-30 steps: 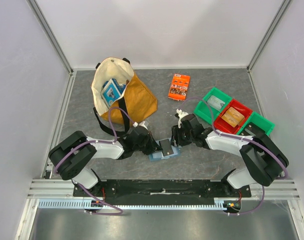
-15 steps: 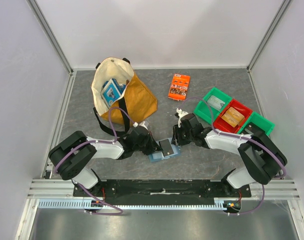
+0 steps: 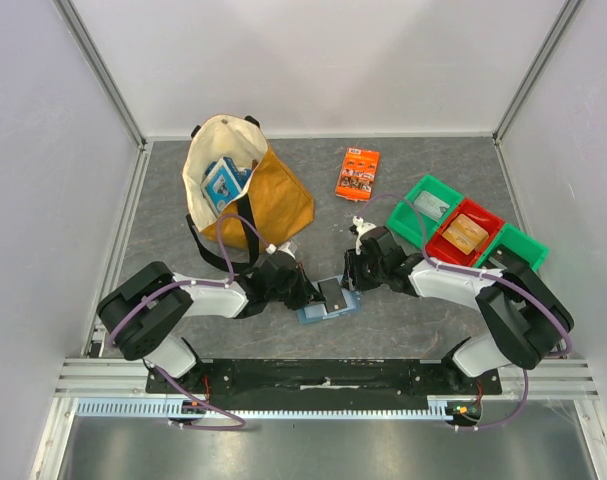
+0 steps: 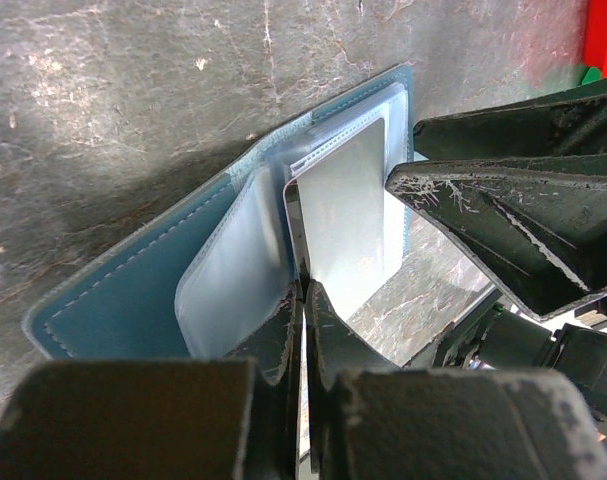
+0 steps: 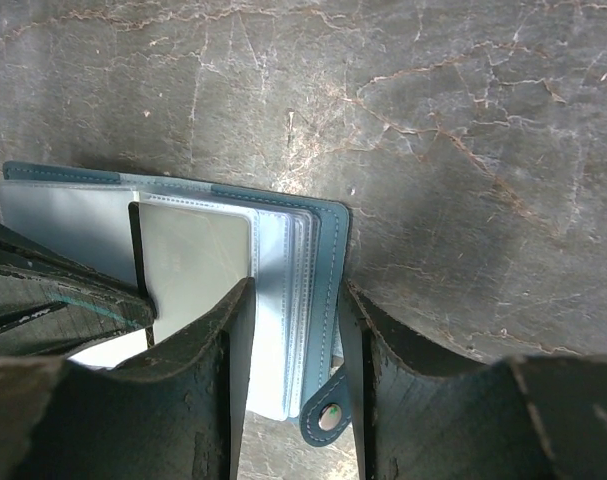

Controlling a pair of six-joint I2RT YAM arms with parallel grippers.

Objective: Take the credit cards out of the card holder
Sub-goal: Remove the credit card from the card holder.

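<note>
The light-blue card holder (image 3: 309, 315) lies open on the table between my two arms. A dark grey credit card (image 3: 331, 293) sticks partway out of one of its clear pockets. In the left wrist view, my left gripper (image 4: 305, 292) is shut on the near edge of that card (image 4: 348, 225), over the holder (image 4: 113, 300). My right gripper (image 5: 295, 320) stands open astride the holder's right edge (image 5: 328, 250). One finger rests on the pockets beside the card (image 5: 193, 260), and the other is just outside the cover, near the snap tab (image 5: 328, 415). No tan-orange card shows.
A tan tote bag (image 3: 245, 190) holding a blue-and-white box (image 3: 223, 180) stands at the back left. An orange printed packet (image 3: 358, 172) lies at the back centre. Green and red bins (image 3: 463, 232) sit to the right, close behind my right arm.
My right gripper has closed slightly. The left gripper, the card and the holder have stayed where they were.
</note>
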